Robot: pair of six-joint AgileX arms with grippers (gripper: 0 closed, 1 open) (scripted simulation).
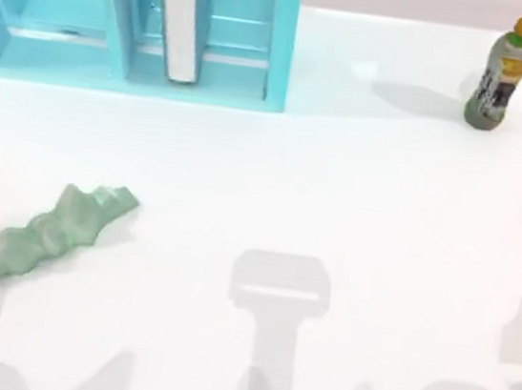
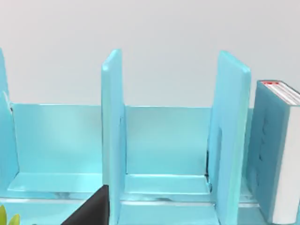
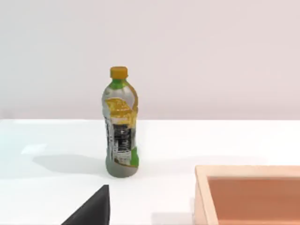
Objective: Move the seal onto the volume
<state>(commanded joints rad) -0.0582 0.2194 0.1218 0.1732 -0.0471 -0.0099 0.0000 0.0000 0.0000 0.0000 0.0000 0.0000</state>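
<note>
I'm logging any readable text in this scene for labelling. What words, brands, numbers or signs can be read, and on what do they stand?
None can be read.
Bottle: its label has a dark panel of white print, too small and blurred to read.
Book standing in the turquoise shelf unit: a red mark at the top of its spine, no legible letters.
Pale green jagged piece: no markings.

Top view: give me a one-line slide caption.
White table with a turquoise shelf unit holding an upright book, an orange-capped bottle far right, and a pale green jagged piece near left.
</note>
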